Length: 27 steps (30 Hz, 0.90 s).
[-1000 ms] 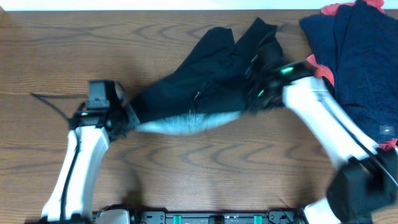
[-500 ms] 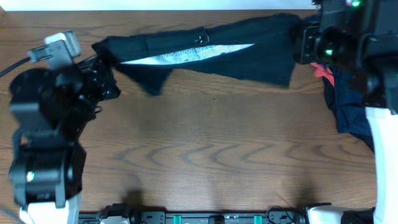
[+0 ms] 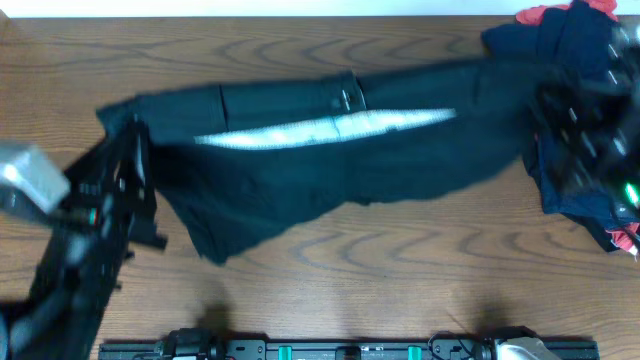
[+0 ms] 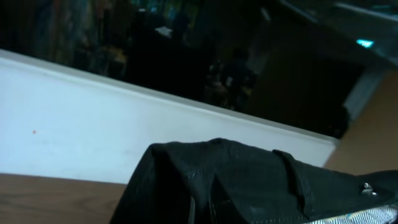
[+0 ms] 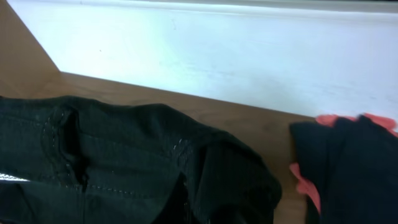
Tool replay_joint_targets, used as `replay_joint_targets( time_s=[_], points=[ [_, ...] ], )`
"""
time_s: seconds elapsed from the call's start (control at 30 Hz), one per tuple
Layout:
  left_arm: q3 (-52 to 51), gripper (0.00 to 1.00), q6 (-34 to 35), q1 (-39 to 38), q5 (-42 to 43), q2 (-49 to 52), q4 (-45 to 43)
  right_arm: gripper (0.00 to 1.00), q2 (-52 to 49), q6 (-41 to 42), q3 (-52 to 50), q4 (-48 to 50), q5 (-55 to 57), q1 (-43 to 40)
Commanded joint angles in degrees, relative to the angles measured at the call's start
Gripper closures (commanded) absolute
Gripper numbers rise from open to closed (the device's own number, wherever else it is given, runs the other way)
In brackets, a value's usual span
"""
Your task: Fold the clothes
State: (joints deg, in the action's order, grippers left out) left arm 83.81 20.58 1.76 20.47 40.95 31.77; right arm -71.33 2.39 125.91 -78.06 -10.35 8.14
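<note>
Wooden table (image 3: pixel 400 270) lies under the black shorts (image 3: pixel 300 180), stretched wide over its far half, beside a navy-and-red pile (image 3: pixel 520 40). The left gripper (image 3: pixel 133 135) clamps one waistband end and the right gripper (image 3: pixel 555 110) the other — both blurred — with the whitish lining (image 3: pixel 330 128) showing.

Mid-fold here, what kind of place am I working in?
Likely a robot lab bench, not a home: a wood-grain table bounded by a white board, a dark cluttered room beyond it, black shorts and a spare clothes pile.
</note>
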Motion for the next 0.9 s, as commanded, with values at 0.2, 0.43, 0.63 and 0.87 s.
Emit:
replay_joint_targets(
  time_s=[0.2, 0.43, 0.63, 0.87],
  points=[
    [1.6, 0.94, -0.4, 1.9, -14.6, 0.4, 10.2, 0.99, 0.9, 2.6, 0.0, -7.7, 22.8, -3.4],
    [1.5, 0.94, -0.4, 1.9, -15.2, 8.4, 14.1, 0.99, -6.6, 4.1, -3.8, -8.4, 23.0, -3.4],
    [1.5, 0.94, -0.4, 1.9, -15.2, 21.0, 15.1, 0.99, -18.3, 4.4, -6.5, -4.0, 23.0, -3.4],
    [1.5, 0.94, -0.6, 1.9, -15.2, 39.9, 9.8, 0.99, -34.8, 4.4, -6.9, 7.7, 21.6, -3.4]
  ],
)
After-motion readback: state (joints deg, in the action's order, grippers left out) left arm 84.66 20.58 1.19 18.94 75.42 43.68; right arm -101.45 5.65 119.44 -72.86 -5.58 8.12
